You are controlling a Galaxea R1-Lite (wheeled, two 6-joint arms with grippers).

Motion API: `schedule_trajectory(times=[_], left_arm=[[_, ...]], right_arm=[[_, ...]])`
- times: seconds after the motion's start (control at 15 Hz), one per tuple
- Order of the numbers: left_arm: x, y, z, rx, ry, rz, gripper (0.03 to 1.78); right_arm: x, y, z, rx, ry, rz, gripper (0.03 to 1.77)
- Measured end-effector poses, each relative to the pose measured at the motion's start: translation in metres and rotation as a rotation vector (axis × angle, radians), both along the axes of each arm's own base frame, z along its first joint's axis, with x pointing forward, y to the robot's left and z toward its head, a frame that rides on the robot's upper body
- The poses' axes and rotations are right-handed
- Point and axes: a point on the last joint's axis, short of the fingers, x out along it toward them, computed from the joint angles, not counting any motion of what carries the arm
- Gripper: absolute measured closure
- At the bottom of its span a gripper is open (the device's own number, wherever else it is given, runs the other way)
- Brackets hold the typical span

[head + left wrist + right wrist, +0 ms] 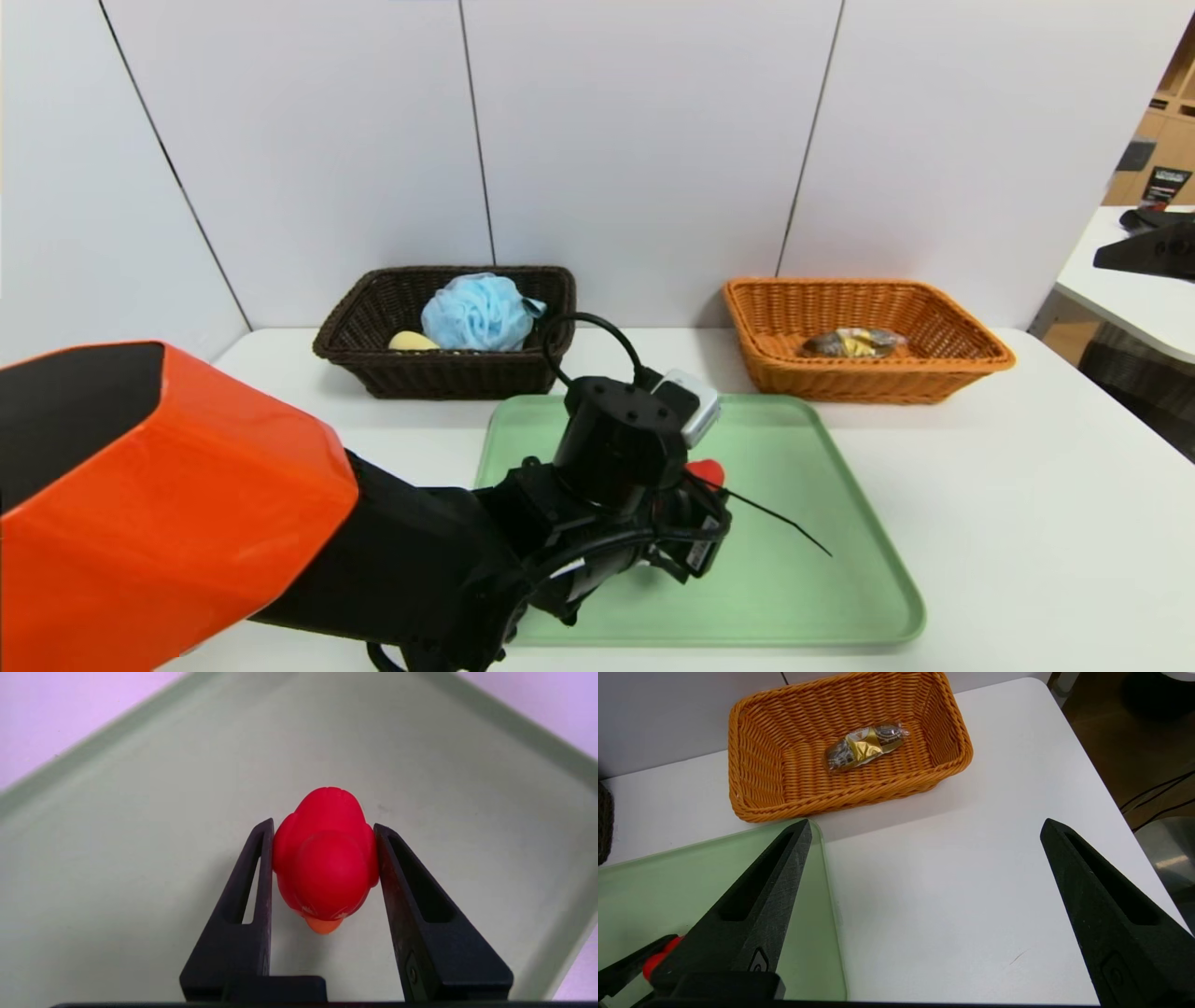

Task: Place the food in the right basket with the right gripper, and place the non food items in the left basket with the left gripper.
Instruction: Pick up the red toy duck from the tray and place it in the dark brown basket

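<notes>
Left gripper [324,851] gripping small red rubber duck [331,868] over green tray [775,597]; dark brown wicker basket [448,373] lies beyond, to left. Right gripper [927,823] parked open right of tray.

left arm [401,532]: cut off | red toy's [707,473] lower part: hidden

2 baskets on the tabletop [1008,485]: 1 dk brown [448,373], 1 orange [859,383]. 1 green tray [794,597]. 1 red toy w/ orange beak [329,858]. Dk basket: 1 blue bath pouf [478,313] + 1 pale yellow item [412,342]. Orange basket: 1 wrapped snack [854,343].
</notes>
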Motion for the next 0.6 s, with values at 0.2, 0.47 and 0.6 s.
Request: schedule_trajectory(times=[0.2, 0.47, 0.6], left_arm=[[-0.003, 0.005, 0.027, -0.038, -0.012, 0.009, 1.12], [0.021, 0.041, 0.086, -0.087, -0.018, 0.178, 1.13], [0.048, 0.077, 0.108, -0.097, -0.038, 0.304, 1.13]], right_arm=[[0.0, 0.0, -0.001, 0.003, 0.003, 0.006, 0.11], [-0.002, 0.0, 0.0, 0.005, -0.001, 0.009, 0.11], [-0.003, 0.0, 0.001, 0.007, -0.004, 0.011, 0.11]])
